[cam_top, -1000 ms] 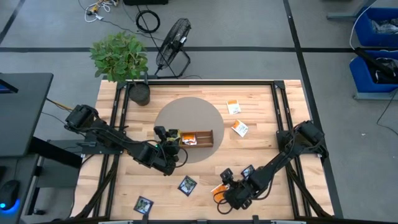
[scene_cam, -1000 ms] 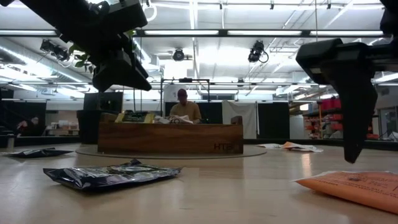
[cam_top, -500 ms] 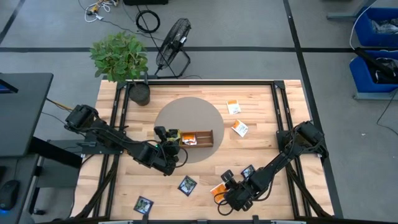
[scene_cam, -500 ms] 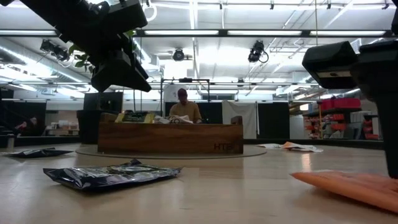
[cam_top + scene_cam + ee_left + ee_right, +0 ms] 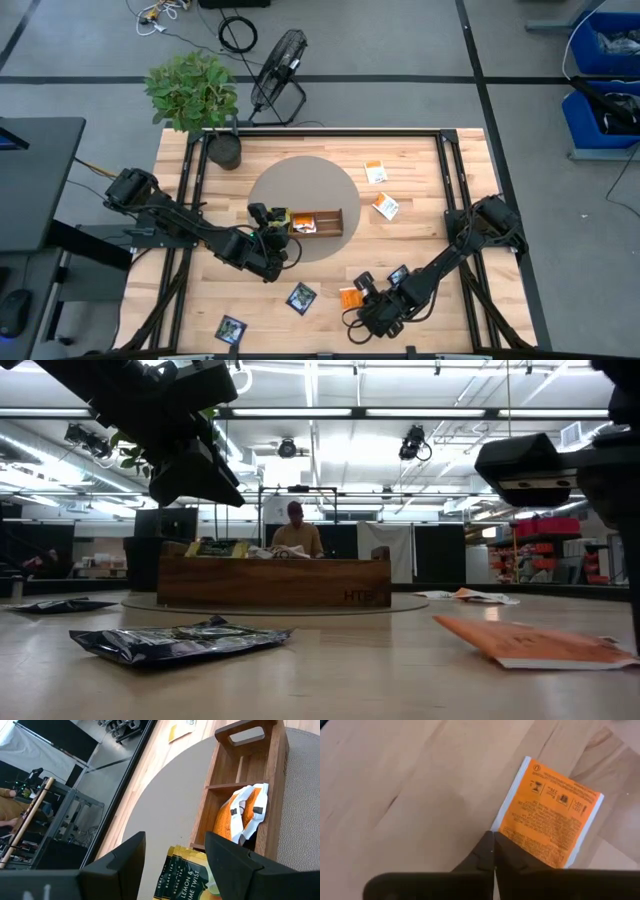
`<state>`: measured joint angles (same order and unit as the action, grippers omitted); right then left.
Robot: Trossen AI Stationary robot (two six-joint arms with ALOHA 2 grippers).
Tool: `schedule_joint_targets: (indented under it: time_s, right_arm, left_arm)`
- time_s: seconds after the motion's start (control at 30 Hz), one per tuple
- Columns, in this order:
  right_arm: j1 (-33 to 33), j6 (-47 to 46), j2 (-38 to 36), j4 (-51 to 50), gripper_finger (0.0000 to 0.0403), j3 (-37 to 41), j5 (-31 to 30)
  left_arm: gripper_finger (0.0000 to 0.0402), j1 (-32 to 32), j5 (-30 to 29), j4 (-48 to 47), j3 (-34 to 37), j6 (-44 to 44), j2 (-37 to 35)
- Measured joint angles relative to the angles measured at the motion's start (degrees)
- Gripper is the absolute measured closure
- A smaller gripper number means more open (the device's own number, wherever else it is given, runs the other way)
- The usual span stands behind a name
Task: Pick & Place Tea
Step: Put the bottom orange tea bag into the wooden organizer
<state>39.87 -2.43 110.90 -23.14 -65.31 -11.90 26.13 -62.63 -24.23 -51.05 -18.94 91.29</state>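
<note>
1. Right gripper [image 5: 493, 857] is low at the front of the counter [image 5: 420, 170], fingers [image 5: 480, 855] pressed together, pinching the near edge of an orange sachet [image 5: 547, 812]
2. That orange sachet [image 5: 520, 643] sits tilted in the low view, one edge raised off the wood
3. Left gripper [image 5: 175, 855] hovers over the near end of the wooden tray [image 5: 277, 795], fingers [image 5: 127, 857] spread apart with nothing between them
4. Under it, yellow-green lemon sachets [image 5: 187, 877] stand in the tray's near compartment, and an orange-and-white sachet [image 5: 240, 815] lies crumpled in the next one
5. From above, the tray [image 5: 330, 221] rests on the round grey mat [image 5: 300, 180] mid-counter
6. Two more orange sachets [image 5: 384, 206] lie loose on the far right side, well apart from the tray
7. Two dark navy sachets [image 5: 301, 297] lie near the front edge, and a third [image 5: 398, 274] sits just beside the right arm
8. A potted plant [image 5: 195, 95] stands at the far left corner
</note>
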Motion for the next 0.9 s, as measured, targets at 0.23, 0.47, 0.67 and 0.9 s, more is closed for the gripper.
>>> schedule_joint_targets:
  time_s: [0.23, 0.47, 0.67, 0.9]
  right_arm:
    - [-2.01, 1.03, 0.17, -13.47, 0.0401, -9.03, -7.81]
    - [-4.81, 3.42, -1.31, -21.57, 0.0402, -15.78, -10.7]
    - [-7.93, 0.74, -4.4, -24.79, 0.0402, -18.55, -12.69]
    - [-11.68, 0.27, -6.57, -24.96, 0.0403, -22.13, -12.9]
  left_arm:
    - [0.0193, 0.09, -0.02, 0.0, 0.0, 0.11, 0.0]
    - [0.0193, 1.17, -0.04, -0.02, 0.0, 0.56, 0.0]
    - [0.0193, 4.09, 2.07, 0.94, 0.0, 5.74, 0.0]
    - [0.0193, 6.99, 3.02, 10.02, 0.0, 15.08, 0.02]
